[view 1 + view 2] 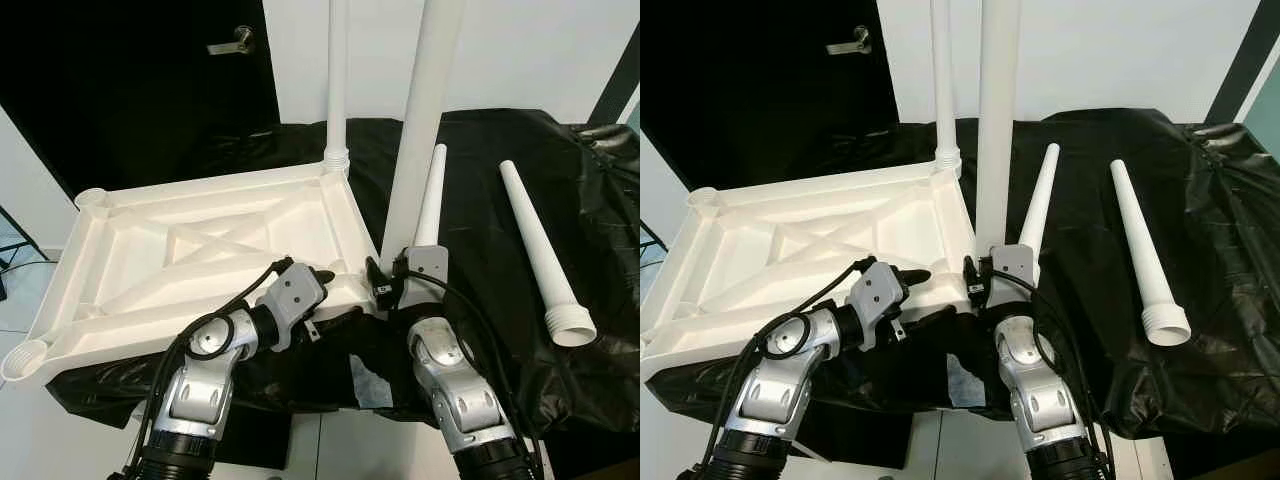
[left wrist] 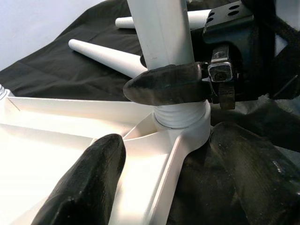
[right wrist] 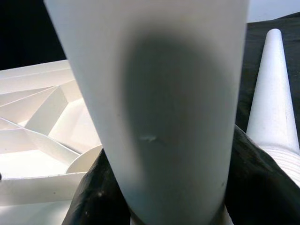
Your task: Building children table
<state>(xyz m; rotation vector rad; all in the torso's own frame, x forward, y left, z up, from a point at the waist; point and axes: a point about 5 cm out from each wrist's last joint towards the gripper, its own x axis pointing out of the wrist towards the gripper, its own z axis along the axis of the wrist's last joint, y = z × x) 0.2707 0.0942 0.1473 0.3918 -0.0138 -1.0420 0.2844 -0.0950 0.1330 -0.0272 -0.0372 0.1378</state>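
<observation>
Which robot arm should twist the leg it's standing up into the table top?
The right. Its gripper is already shut around the upright leg just above the corner socket. The left gripper is open, straddling the table top's rim beside it, so it's better for steadying.

White tabletop (image 1: 210, 250) lies inverted, two legs (image 1: 420, 120) upright, seemingly socketed; two legs (image 1: 540, 255) loose alongside.

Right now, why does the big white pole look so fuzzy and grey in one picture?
In the right wrist view the table leg sits so close that it blurs, with a grey shadow on it; in the left eye view it looks sharp and bright, held by the right gripper.
</observation>
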